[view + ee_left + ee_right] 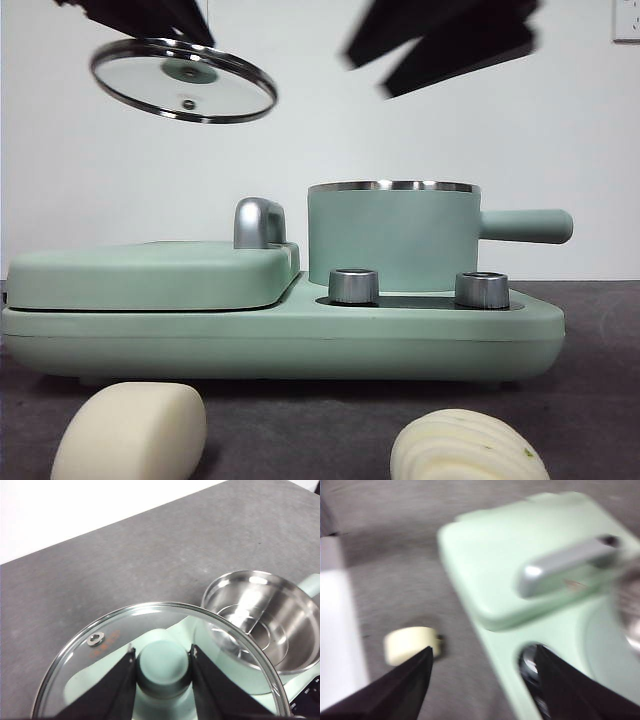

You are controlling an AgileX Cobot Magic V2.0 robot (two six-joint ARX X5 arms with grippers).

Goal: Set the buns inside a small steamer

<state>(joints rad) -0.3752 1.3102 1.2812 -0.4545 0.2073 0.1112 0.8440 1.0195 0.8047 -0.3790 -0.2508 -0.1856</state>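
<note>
The left pincer [162, 667] grips the green knob [164, 669] of the glass lid [184, 80] and holds it in the air, tilted, well apart from the small steamer [392, 237], which stands uncovered on the green cooker base [300, 335]. The right pincer [482, 672] is open above the griddle lid [520, 555], its picture blurred. The smooth bun [130, 432] and the ridged bun [467, 447] lie on the bench [300, 420], near the front of the cooker.

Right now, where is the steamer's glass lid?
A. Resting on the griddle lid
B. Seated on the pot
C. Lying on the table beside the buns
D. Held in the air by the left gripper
D. The left gripper has its jaws shut on the green knob of the glass lid, which hangs high above the appliance, and the small steamer stands open with its steel inside showing.
</note>
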